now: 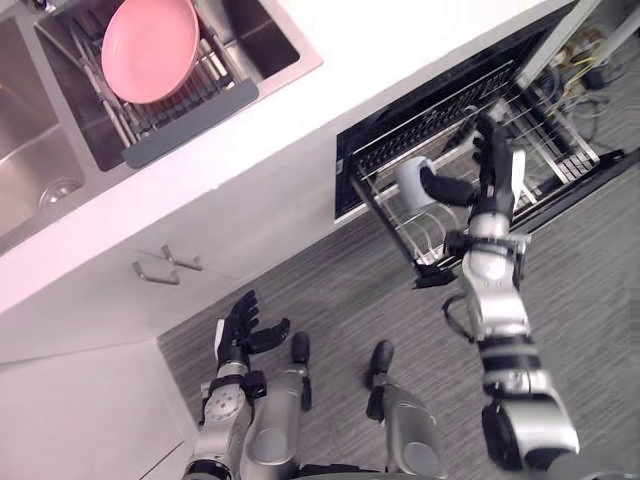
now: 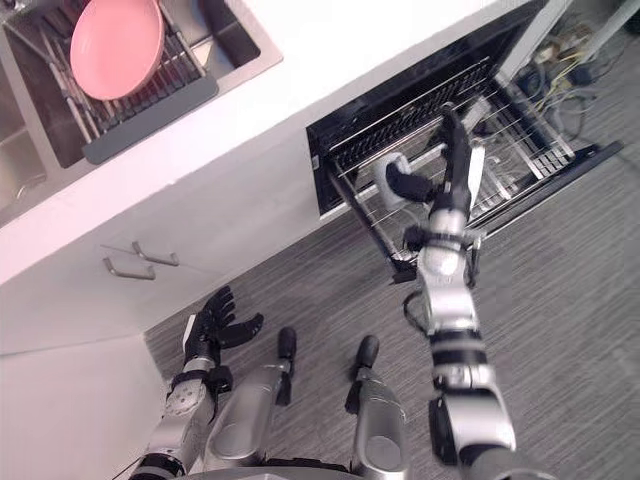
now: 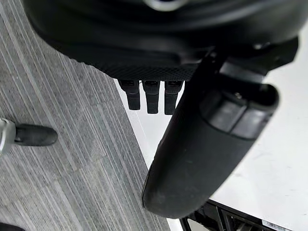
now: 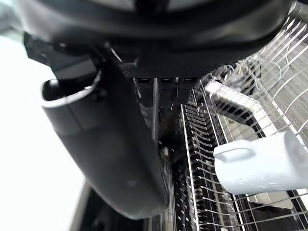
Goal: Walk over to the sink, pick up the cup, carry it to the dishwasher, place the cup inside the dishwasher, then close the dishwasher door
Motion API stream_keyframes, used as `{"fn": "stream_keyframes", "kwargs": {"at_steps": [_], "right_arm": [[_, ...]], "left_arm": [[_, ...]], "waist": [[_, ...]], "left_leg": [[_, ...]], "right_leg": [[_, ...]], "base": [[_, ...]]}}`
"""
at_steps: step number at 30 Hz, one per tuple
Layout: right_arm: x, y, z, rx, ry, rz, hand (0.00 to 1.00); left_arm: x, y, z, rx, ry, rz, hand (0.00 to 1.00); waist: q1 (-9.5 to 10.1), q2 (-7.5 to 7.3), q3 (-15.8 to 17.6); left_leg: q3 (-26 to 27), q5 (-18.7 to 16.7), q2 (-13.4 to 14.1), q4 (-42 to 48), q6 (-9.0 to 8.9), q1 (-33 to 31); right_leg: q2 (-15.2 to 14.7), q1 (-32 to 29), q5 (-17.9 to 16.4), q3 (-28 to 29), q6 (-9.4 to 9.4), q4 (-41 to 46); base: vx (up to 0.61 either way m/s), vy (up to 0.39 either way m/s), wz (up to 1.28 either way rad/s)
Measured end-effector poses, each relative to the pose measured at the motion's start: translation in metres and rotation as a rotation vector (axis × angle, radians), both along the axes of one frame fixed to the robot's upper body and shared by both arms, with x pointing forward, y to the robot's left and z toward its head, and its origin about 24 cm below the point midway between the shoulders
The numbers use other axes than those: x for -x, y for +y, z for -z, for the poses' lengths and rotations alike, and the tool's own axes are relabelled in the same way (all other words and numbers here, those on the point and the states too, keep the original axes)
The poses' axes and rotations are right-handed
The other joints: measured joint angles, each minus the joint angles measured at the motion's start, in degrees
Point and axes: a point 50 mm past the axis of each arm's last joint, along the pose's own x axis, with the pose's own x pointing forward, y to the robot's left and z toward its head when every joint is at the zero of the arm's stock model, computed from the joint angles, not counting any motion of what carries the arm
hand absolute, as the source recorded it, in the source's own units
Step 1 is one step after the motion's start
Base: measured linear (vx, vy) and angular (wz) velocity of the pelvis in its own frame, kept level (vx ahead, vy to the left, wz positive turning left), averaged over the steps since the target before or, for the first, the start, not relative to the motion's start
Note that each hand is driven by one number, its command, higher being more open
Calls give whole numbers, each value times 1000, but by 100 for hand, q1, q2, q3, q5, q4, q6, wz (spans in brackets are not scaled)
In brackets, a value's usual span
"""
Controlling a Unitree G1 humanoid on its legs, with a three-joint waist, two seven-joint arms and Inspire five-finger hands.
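Your right hand [image 1: 497,190] is up at the open dishwasher [image 1: 420,100], over its drawn-out wire rack [image 1: 545,145]. The fingers [image 1: 488,140] stand straight and wide of the thumb, so the hand is open and holds nothing. The white cup [image 1: 412,183] stands on the rack, and in the right wrist view its handle faces your hand with a gap of bare wire between cup and fingers. From the head views the thumb reaches toward the cup and seems to overlap it, so you cannot be sure from there whether it touches; the wrist view suggests it is apart. The dishwasher sits under the white bench [image 1: 300,130].

Your left hand [image 1: 240,325] hangs low over the grey floor [image 1: 350,290], just in front of the white cabinet with its two handles [image 1: 165,265]. Its fingers are spread and relaxed around nothing.

Farther along the bench is the steel sink [image 1: 40,150]. A pink bowl [image 1: 150,45] leans in a grey-edged drainer [image 1: 190,125] set across the basin, well apart from both of your hands.
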Motion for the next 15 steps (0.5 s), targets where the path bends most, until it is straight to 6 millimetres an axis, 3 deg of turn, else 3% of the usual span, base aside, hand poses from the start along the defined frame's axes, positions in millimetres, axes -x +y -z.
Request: {"fn": "stream_keyframes", "kwargs": {"at_steps": [1, 4, 7, 9, 11, 12, 14, 15], "right_arm": [[14, -2, 14, -17, 28, 10, 90], [40, 0, 23, -44, 29, 8, 90], [54, 2, 17, -48, -24, -8, 90], [63, 4, -3, -33, -135, -31, 90], [67, 5, -16, -24, -206, -40, 90], [70, 6, -25, -22, -260, -50, 90], [74, 5, -34, -13, -318, -59, 90], [75, 3, -37, 2, -336, -57, 90]], "left_arm": [[4, 2, 4, 1, 20, -4, 90], [14, 7, 13, 2, 71, -20, 90], [20, 9, 19, 10, 102, -38, 90], [21, 11, 19, 22, 101, -62, 90], [21, 9, 20, 30, 104, -64, 90], [23, 6, 23, 41, 115, -67, 90], [29, 3, 30, 50, 151, -70, 90], [35, 2, 34, 53, 174, -71, 90]], "waist": [[-5, -61, -37], [-83, -124, -158], [-179, -113, -319], [-180, -113, -321], [-162, -86, -348], [-159, -16, -467], [-139, 55, -679], [-157, 72, -800]], "left_leg": [[-2, -8, -7, -79, -10, 158], [-20, -34, -16, -182, -39, 381], [-164, -89, 3, -115, -81, 384], [-101, -218, 86, 287, -157, 316], [312, -220, 134, 452, -159, 248], [824, -320, 243, 479, -177, 178], [1567, -512, 513, 517, 42, 157], [1895, -432, 602, 538, 15, 148]], "right_leg": [[-3, 121, -56, -8, 15, 0], [3, 317, -144, -42, 25, -17], [8, 451, -221, -209, 28, -44], [8, 759, -290, -481, 0, -117], [-4, 949, -302, -656, -5, -200], [2, 1045, -316, -855, -1, -264], [-30, 1095, -402, -1089, 49, -201], [-121, 1125, -476, -1260, 133, -117]], "base": [[94, -2, 2], [114, -11, 4], [92, -17, 26], [50, -1, 51], [-20, -1, 56], [-37, 17, 63], [5, 48, 73], [53, 54, 73]]}}
